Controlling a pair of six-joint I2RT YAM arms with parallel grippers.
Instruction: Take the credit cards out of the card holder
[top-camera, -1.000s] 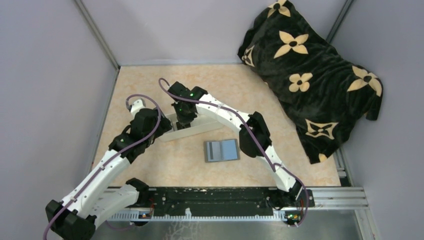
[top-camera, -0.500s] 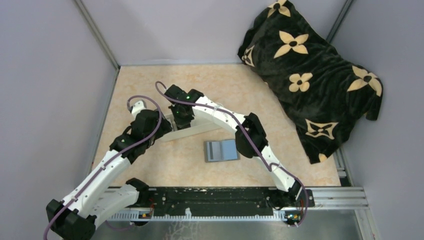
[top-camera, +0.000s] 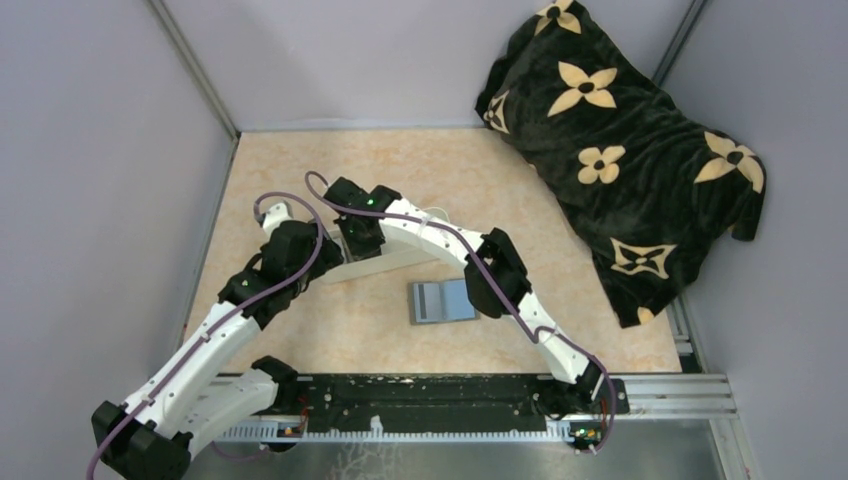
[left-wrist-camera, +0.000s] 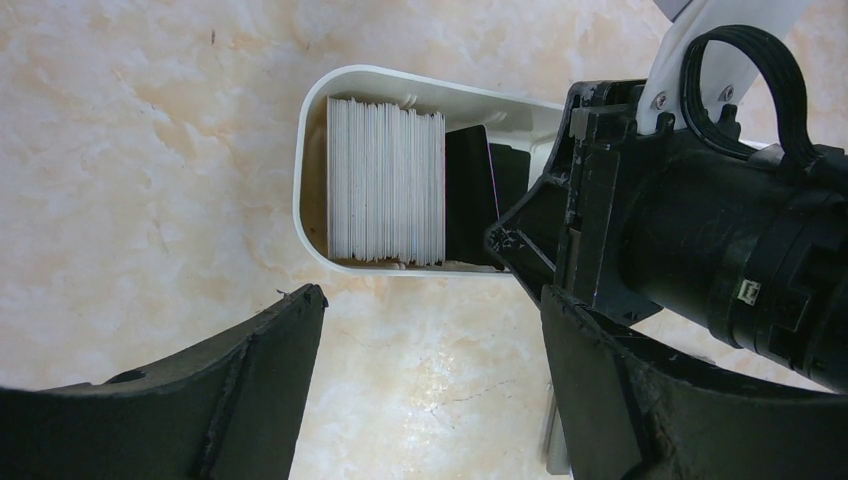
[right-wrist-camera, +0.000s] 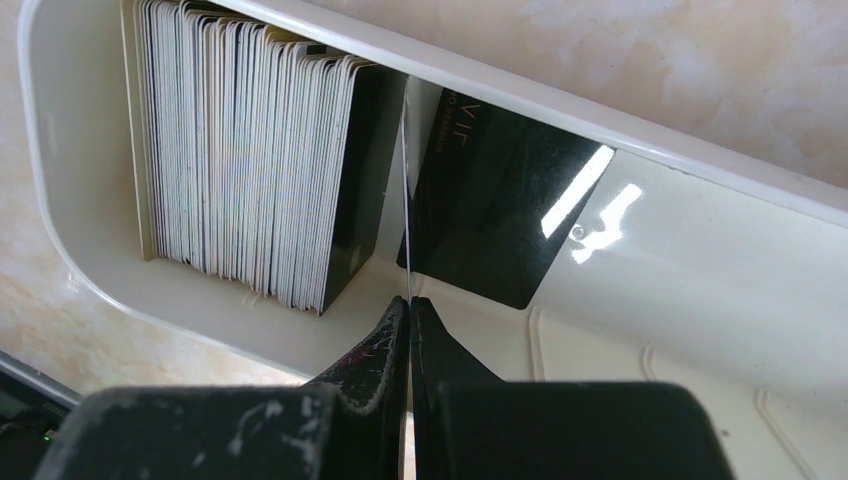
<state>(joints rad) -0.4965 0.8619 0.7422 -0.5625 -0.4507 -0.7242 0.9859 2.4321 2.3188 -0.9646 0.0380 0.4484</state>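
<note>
From above, the white tray (top-camera: 400, 261) lies slantwise on the tabletop (top-camera: 300, 170). The card holder (top-camera: 443, 300) lies open and flat, near the tray on its side toward the arm bases, not touching it. The right gripper (top-camera: 356, 242) is over the tray's left end, and the left gripper (top-camera: 306, 256) is just off that end. A black flowered blanket (top-camera: 620, 130) is heaped well beyond the tray, to its right.

The left wrist view shows the left gripper's jaws spread wide apart over bare tabletop beside the tray's rounded end, holding nothing. A stack of credit cards (left-wrist-camera: 385, 195) stands on edge inside that end.

In the right wrist view the right gripper's jaws are pressed together over the tray. They pinch what looks like an edge-on card (right-wrist-camera: 406, 200), too thin to be sure of. It sits between the stack and a black card (right-wrist-camera: 500, 200) in the tray.
</note>
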